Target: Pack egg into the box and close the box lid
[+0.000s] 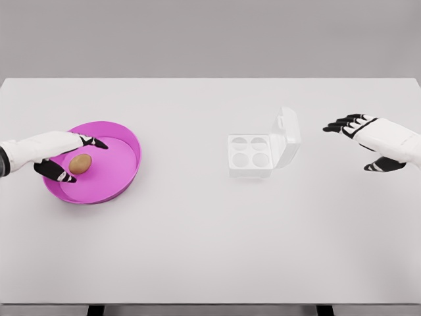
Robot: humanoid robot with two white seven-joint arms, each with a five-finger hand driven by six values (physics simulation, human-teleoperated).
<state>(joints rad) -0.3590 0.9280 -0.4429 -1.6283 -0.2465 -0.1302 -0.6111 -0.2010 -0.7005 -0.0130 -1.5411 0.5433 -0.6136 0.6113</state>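
A plain grey wall stood behind a wide white tabletop [197,250]. On its left side sat a magenta tray [125,141], and in it lay the brown egg [80,164], its long axis slanting up to the right in the picture. The left robot hand [69,158] reached into the tray with the egg between thumb and fingers, which were spread around it and not visibly clamped. The white box [251,153] waited near the middle, well apart to the right, its lid [287,137] raised on the far-right side and four cups empty. The right robot hand [358,135] hovered open beyond the box, nearer the lid; the left was plainly nearer the egg.
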